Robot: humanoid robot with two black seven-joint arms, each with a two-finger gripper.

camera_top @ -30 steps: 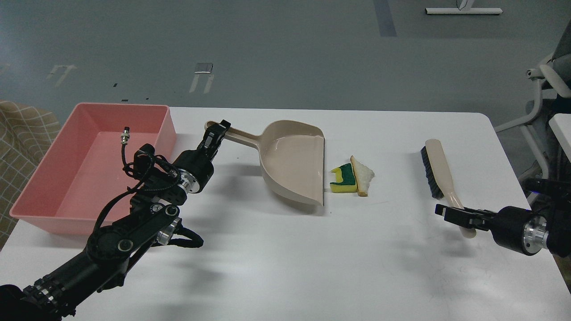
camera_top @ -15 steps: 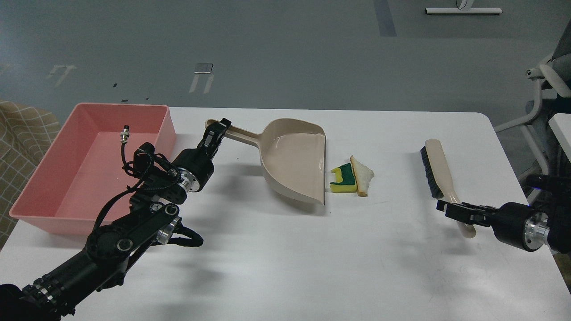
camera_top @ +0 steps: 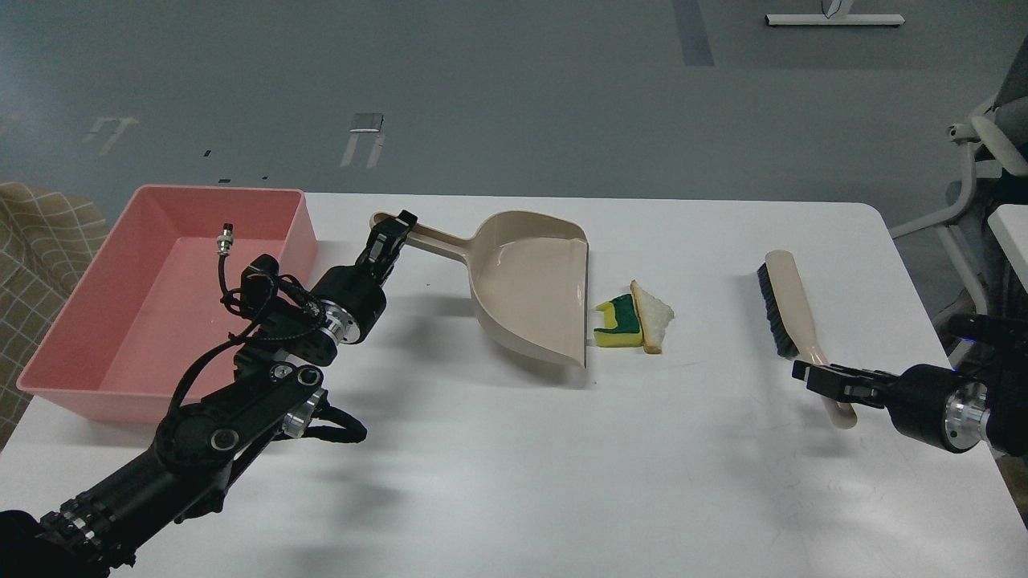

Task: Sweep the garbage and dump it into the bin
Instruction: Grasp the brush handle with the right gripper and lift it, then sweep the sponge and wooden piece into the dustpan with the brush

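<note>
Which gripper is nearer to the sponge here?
Right, narrowly. The right gripper sits at the brush handle, right of the sponge; the left gripper sits at the dustpan handle, beyond the pan.

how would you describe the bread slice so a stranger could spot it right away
On the white table, look just right of the beige dustpan's open edge. Two small pieces touch there: the bread slice is the right-hand one, a white triangle with brown crust, unlike the yellow-green sponge.
</note>
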